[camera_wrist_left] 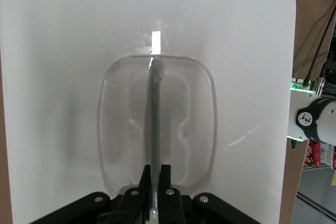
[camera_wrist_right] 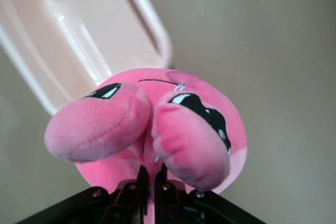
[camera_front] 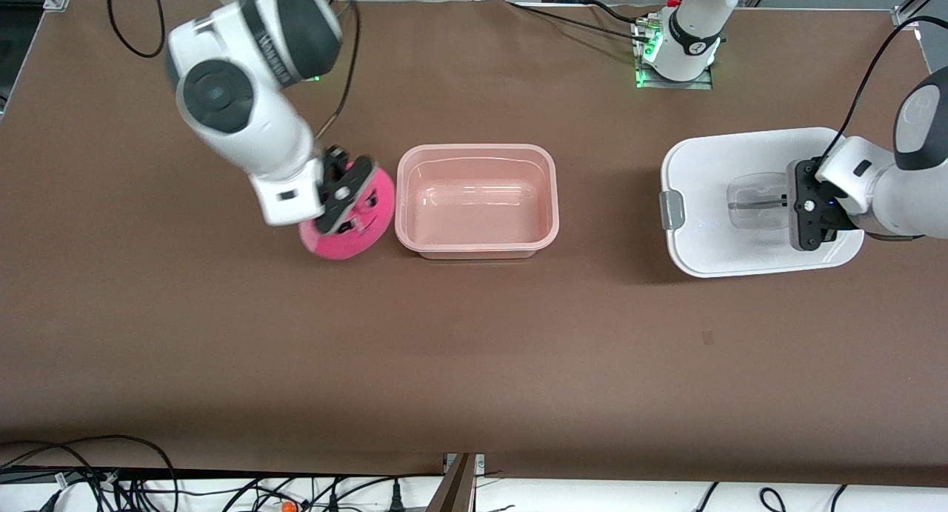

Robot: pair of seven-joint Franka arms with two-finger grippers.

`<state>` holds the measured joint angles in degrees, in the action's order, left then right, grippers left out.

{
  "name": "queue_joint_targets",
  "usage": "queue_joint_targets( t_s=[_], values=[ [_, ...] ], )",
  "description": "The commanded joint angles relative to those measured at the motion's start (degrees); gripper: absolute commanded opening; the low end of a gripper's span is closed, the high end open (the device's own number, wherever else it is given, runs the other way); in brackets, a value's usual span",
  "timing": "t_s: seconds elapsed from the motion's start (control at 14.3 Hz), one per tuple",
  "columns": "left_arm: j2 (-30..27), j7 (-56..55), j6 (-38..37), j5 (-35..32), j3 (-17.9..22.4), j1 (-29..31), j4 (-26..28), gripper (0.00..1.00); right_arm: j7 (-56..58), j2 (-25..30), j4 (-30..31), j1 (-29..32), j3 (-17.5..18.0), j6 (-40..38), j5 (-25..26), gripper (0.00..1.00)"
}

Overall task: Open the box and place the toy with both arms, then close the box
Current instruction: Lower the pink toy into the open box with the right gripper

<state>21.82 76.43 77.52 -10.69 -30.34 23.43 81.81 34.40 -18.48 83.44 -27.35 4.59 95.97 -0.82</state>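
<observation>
The pinkish tub of the box [camera_front: 476,201] stands open and empty at the table's middle. Its white lid [camera_front: 740,201] is held up in the air toward the left arm's end, with a grey clip [camera_front: 672,209] on its edge. My left gripper [camera_front: 803,204] is shut on the lid's clear handle [camera_wrist_left: 155,114]. The bright pink plush toy [camera_front: 352,215] is beside the tub toward the right arm's end. My right gripper [camera_front: 342,195] is shut on the toy [camera_wrist_right: 157,124], pinching plush between its two bulges, with the tub's rim [camera_wrist_right: 152,30] close by.
Brown cloth covers the table. Cables run along the top edge near the arm bases and below the table's near edge. The left arm's base [camera_front: 678,45] with green lights stands farther from the camera than the lid.
</observation>
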Motion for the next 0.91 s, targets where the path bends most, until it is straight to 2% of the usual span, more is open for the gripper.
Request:
queue_joint_targets(
  t_s=[0.0, 0.35, 0.63, 0.84],
  values=[
    [0.94, 0.13, -0.71, -1.26, -0.25, -0.22, -2.18, 0.0, 4.71, -1.73, -3.02, -5.07, 0.42, -1.84, 2.49, 0.0],
    [3.22, 0.3, -0.88, -0.65, -0.25, 0.13, -3.15, 0.0, 4.8, -7.35, -8.29, -12.1, 0.42, -1.84, 6.79, 0.0],
    [3.32, 0.39, -0.88, -0.65, -0.25, 0.13, -3.15, 0.0, 4.45, -12.45, -12.24, -14.13, 0.42, -1.31, 6.97, 0.0],
    [3.4, 0.65, -0.88, -0.65, -0.33, 0.13, -3.15, 0.0, 4.36, -14.04, -12.6, -14.57, 0.34, -0.35, 7.15, 0.0]
  ],
)
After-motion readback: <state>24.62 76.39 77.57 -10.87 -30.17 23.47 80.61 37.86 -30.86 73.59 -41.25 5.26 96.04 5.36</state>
